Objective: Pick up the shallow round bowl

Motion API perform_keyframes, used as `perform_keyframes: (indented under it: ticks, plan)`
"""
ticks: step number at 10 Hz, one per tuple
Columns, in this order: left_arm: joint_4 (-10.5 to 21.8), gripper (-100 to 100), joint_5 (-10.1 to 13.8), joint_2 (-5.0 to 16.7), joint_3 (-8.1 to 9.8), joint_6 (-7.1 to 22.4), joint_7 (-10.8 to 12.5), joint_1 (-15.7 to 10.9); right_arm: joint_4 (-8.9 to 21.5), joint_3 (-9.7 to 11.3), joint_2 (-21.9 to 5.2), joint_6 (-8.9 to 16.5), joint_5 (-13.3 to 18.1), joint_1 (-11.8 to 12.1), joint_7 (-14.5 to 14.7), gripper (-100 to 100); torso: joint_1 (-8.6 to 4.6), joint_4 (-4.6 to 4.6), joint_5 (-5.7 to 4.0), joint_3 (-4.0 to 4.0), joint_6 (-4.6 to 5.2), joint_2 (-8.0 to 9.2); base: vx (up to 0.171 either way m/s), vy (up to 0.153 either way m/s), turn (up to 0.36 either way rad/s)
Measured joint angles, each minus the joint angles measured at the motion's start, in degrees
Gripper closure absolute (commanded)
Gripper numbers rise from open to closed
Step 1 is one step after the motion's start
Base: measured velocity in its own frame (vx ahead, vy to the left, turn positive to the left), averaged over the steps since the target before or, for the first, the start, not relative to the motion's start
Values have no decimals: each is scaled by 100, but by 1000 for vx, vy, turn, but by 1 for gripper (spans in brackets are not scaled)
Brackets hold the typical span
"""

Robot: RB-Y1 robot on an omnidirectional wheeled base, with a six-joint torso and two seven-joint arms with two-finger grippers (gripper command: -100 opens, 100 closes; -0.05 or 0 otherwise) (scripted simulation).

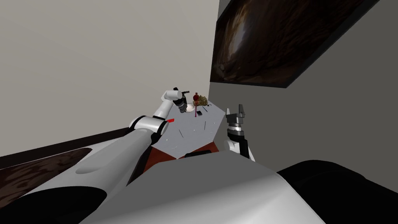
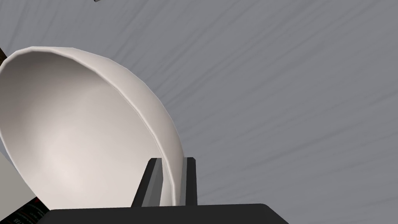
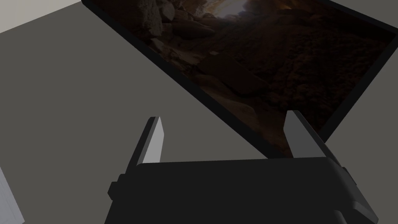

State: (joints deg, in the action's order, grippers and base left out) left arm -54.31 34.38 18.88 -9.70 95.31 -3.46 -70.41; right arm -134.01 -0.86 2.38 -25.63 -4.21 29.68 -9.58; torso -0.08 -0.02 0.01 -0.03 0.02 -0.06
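Observation:
The shallow round bowl [image 2: 77, 132] is plain white and lies on the grey tabletop [image 2: 291, 97]. My left gripper [image 2: 171, 171] is shut on its rim, one finger inside the wall and one outside. From the head camera the bowl [image 1: 190, 109] is a small pale shape at the table's far end, just under the left gripper [image 1: 184, 108], whose arm reaches out over the grey table [image 1: 194, 132]. My right gripper [image 1: 236, 111] stands open and holds nothing, raised beside the table's right edge; its fingers [image 3: 153, 142] stand wide apart.
Beside the bowl at the table's far corner stand a red and brownish-green cluster of things [image 1: 199, 100], a small dark box [image 1: 199, 113] and a thin red stick [image 1: 195, 112]. Thin dark utensils [image 1: 204, 125] lie mid-table. A dark picture [image 1: 280, 39] hangs on the right wall.

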Motion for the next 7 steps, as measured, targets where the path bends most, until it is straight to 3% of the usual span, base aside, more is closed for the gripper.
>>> perform_keyframes:
  ticks: [2,3,4,7]
  plan:
    - [2,100,0,0,1,2,4,3,0,0,0,0,0,0,0,0,-3,1,-2,-1,2,-2,0,0,0]
    - [3,0,0,0,1,2,5,3,0,0,0,0,0,0,0,0,-4,1,-2,-1,2,-2,0,0,0]
    - [3,100,0,1,1,2,5,3,0,0,0,0,0,0,0,0,-4,1,-2,0,2,-2,39,-61,335]
    - [-228,100,199,46,-3,184,-226,31,0,1,1,0,0,1,0,0,-52,-1,-13,-12,4,-25,70,-138,273]
